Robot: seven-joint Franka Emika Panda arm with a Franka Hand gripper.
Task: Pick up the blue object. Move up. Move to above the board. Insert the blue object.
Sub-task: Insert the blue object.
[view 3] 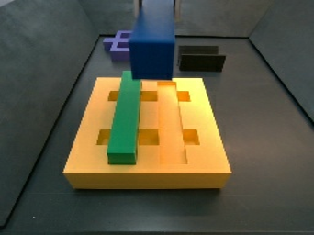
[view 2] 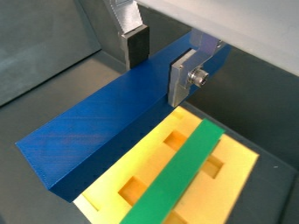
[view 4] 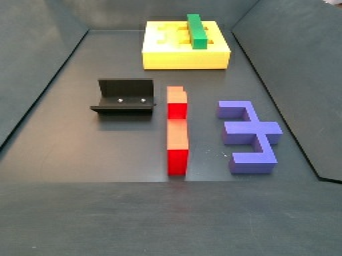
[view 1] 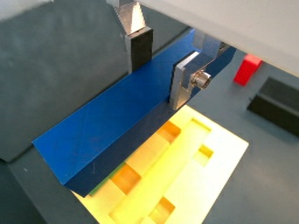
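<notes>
gripper [view 1: 163,63] clamps blue object [view 1: 111,122], board [view 1: 222,162] half-hidden.

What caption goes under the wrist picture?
Gripper jaws clamp the blue object above the board, beside the green bar.

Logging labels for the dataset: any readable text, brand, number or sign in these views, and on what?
None readable in any view. The blue object, held in the gripper above the board, is plain; so are the green bar, red bar, purple E-shaped block and fixture.
</notes>
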